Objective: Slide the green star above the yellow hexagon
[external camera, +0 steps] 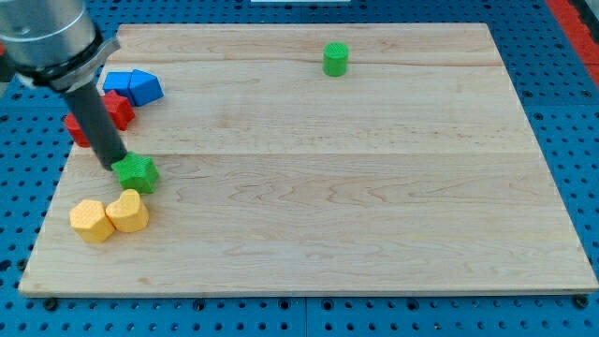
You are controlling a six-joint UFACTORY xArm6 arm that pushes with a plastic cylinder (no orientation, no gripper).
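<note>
The green star [138, 172] lies near the board's left edge. My tip [116, 166] touches the star's left side. The yellow hexagon [91, 221] sits below and to the left of the star, near the view's bottom left. A yellow heart [127, 212] lies against the hexagon's right side, just below the star. The rod rises from the tip toward the view's top left.
Two red blocks [117, 109] and two blue blocks [132, 86] cluster above the tip at the left; the rod hides part of the red ones. A green cylinder [335, 59] stands near the view's top. The wooden board [374, 187] sits on blue pegboard.
</note>
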